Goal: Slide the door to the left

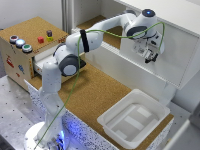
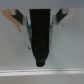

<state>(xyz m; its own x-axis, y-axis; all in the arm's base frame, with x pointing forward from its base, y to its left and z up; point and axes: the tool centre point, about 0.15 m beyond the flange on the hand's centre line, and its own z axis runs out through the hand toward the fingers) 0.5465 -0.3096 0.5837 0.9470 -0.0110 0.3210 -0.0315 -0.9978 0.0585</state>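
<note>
Arm reaches across the bench [image 1: 95, 95] to the white cabinet along its far side. The tool [image 1: 148, 58] sits against the face of the door [image 1: 172, 52], the white panel on the exterior view's right half of the cabinet.

Wrist view: dark handle [image 2: 40, 36] runs as a tall bar between the two fingers [image 2: 18, 20], which flank it with light gaps showing on either side. Tool reads as parted around the handle, not yet clenched on it; actual contact cannot be told at this resolution.

Step in hand, as judged: secure the handle, then push sideways. To do it well, clamp squarely with the bar centred, keep the pull parallel to the panel face, and avoid levering outward, which could bind the panel in its track.

Door orientation: panel stands upright, face turned toward the bench. Its long axis appears to run along the cabinet's length; the handle's long axis crosses it.
</note>
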